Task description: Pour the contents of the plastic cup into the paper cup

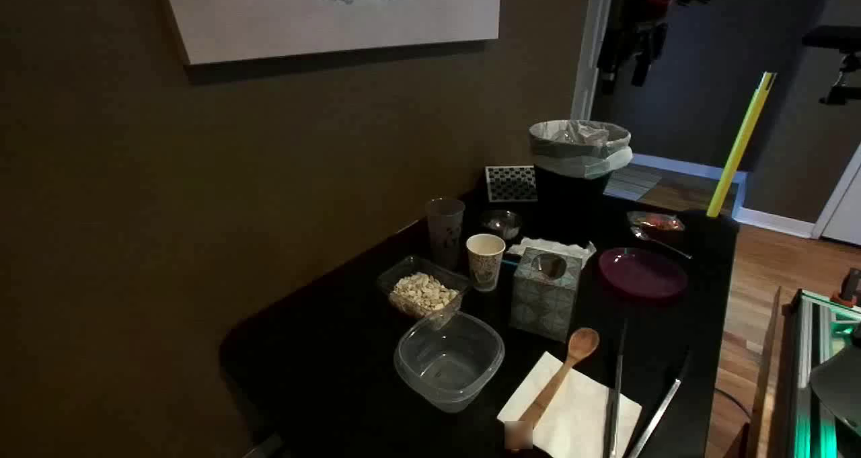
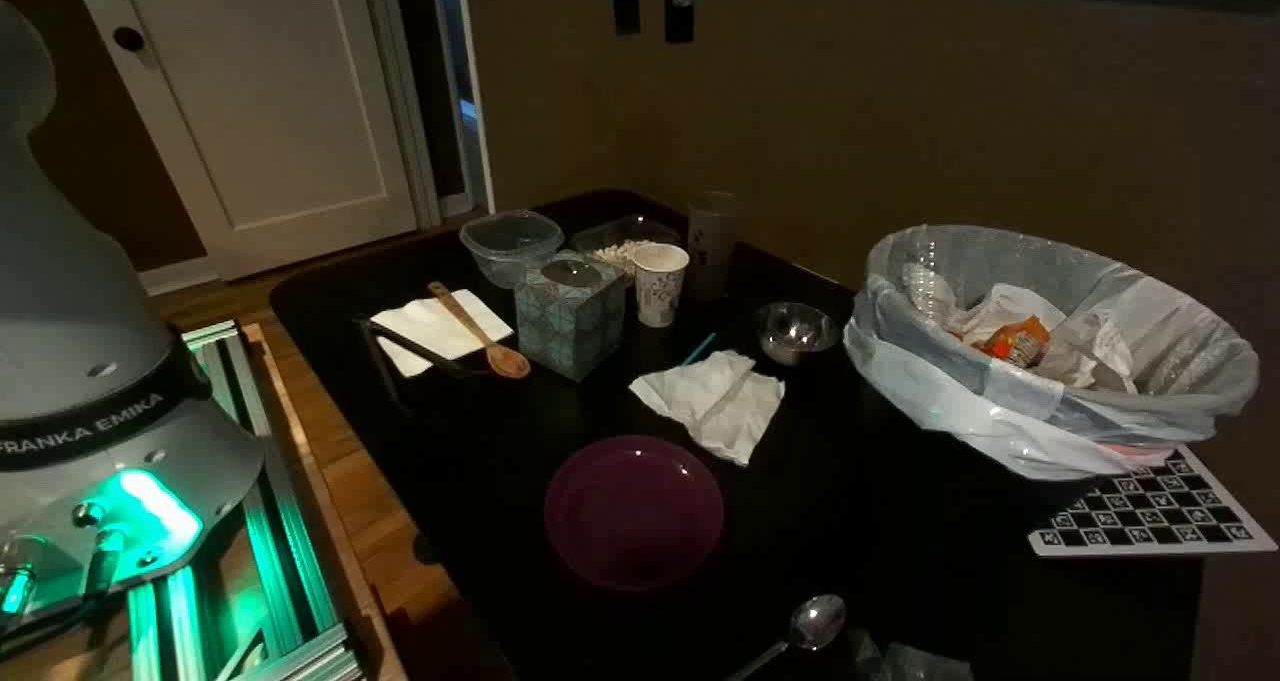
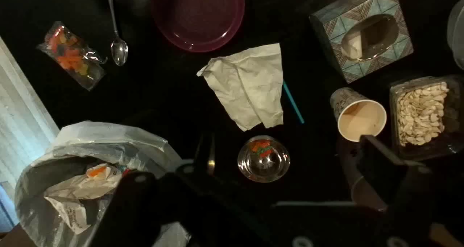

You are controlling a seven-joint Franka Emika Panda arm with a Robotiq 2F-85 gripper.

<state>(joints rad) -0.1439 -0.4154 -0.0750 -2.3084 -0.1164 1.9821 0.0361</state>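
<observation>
The plastic cup (image 1: 445, 233) is a tall see-through tumbler, upright near the wall. It shows dimly in an exterior view (image 2: 712, 246). In the wrist view the cup (image 3: 364, 192) is partly covered by the right finger; its contents cannot be made out. The paper cup (image 1: 485, 263), white with a dark print, stands upright close beside it, also in an exterior view (image 2: 659, 289). In the wrist view the paper cup (image 3: 362, 120) looks empty. My gripper (image 3: 288, 141) has its fingers wide apart with nothing between them. It hangs high above the table in an exterior view (image 2: 653, 31).
A tub of seeds (image 1: 425, 293) and a patterned tissue box (image 1: 546, 296) flank the paper cup. A glass bowl (image 3: 264, 160) with candy lies below my gripper. A bin (image 2: 1050, 361), a crumpled napkin (image 2: 715, 401), a purple plate (image 2: 635, 511) and an open tub (image 1: 449, 360) stand around.
</observation>
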